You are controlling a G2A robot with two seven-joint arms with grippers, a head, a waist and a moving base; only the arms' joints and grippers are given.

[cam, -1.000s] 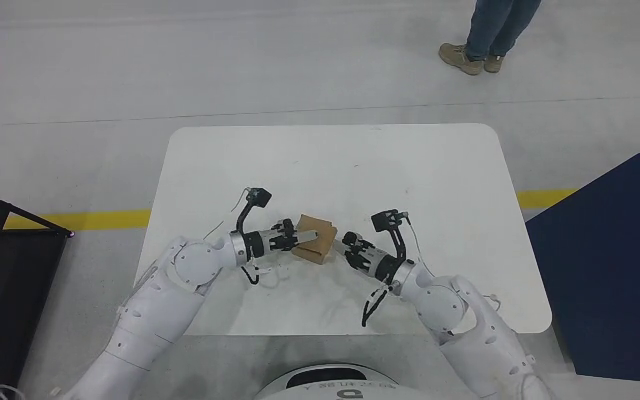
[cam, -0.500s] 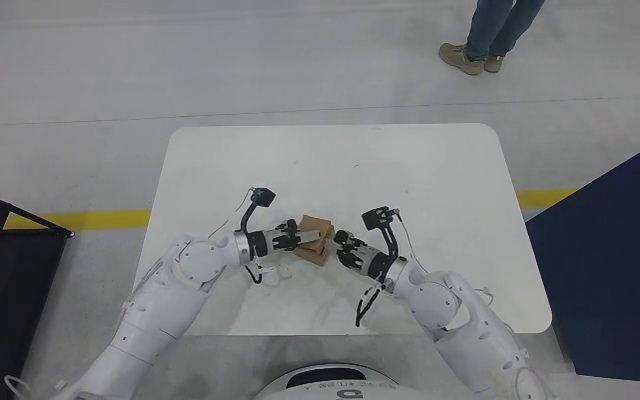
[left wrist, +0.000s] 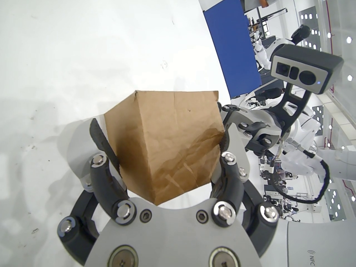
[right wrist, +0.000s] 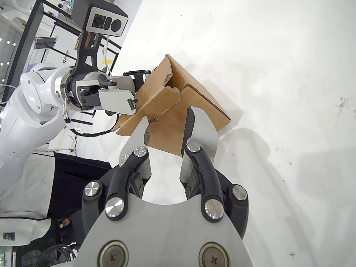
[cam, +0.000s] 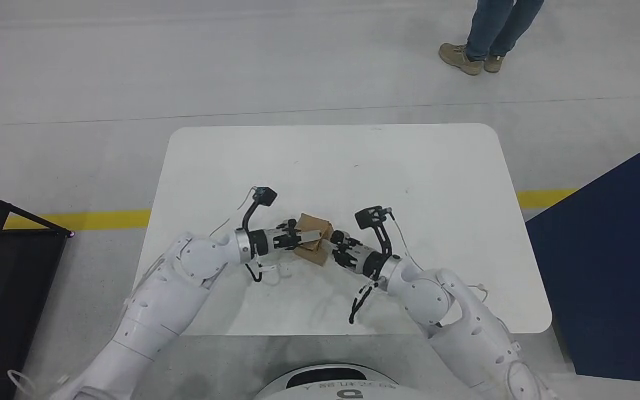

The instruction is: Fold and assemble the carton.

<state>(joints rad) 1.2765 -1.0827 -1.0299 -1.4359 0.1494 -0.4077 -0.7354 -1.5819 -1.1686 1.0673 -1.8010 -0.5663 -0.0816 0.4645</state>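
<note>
A small brown carton (cam: 314, 236) sits partly folded, just left of the table's middle. My left gripper (cam: 297, 238) is open around it from the left. In the left wrist view the carton (left wrist: 172, 140) is between both fingers (left wrist: 101, 143), one corner pointing at the wrist. My right gripper (cam: 336, 246) is at the carton's right end. In the right wrist view its fingers (right wrist: 190, 123) stand a little apart, open, with their tips against the loose end flaps of the carton (right wrist: 178, 95). The left gripper (right wrist: 130, 98) is open around the far side there.
The white table (cam: 430, 190) has free room behind and to the right of the carton. A blue panel (cam: 600, 270) stands off the right edge and a black frame (cam: 25, 250) off the left. A person's feet (cam: 470, 58) are on the floor beyond the table.
My right gripper has edged left and now touches the carton's right end. The left gripper has stayed open around the carton and nudged slightly right.
</note>
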